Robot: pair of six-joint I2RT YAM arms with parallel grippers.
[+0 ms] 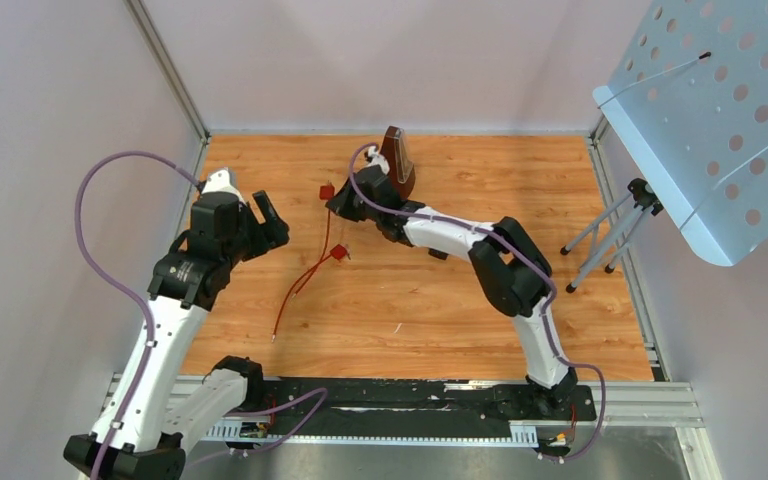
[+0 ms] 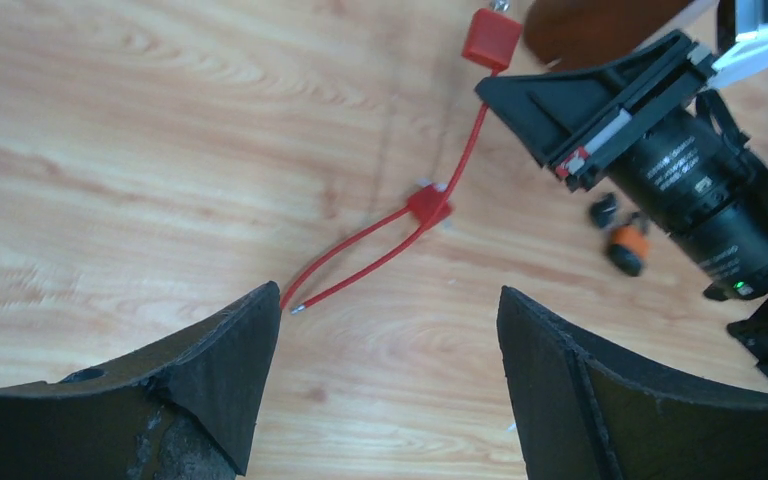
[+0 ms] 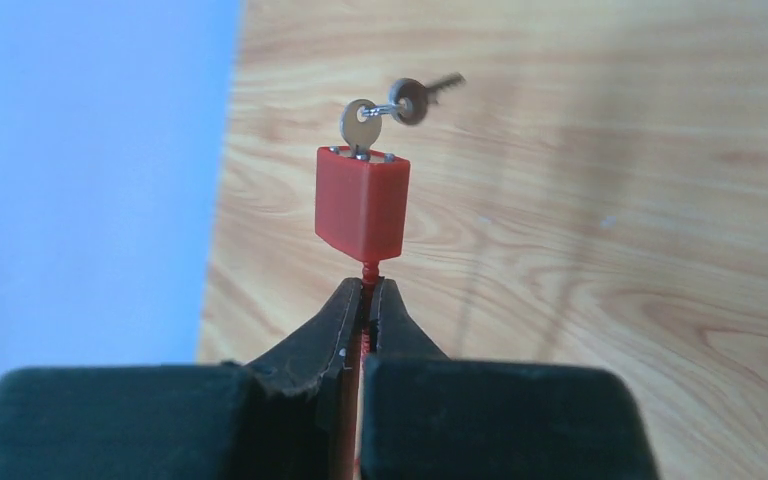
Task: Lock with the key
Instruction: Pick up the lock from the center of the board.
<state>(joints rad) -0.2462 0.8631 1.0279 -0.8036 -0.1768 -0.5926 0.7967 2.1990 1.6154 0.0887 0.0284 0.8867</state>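
2 red locks (image 3: 362, 203), 2 keys (image 3: 360, 125), 2 red cables (image 2: 380, 240). Only my right wrist view shows the keys: 1 seated in one lock's top, 1 linked to it. My right gripper (image 3: 365, 295) is clenched on the cable just below the lock, above the table's (image 1: 460, 320) far middle. My left gripper (image 2: 385, 330) gapes wide near the cable's loose end.

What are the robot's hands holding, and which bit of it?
The right fingers pinch a thin red cable just under its red lock. The left fingers are open and hold nothing.
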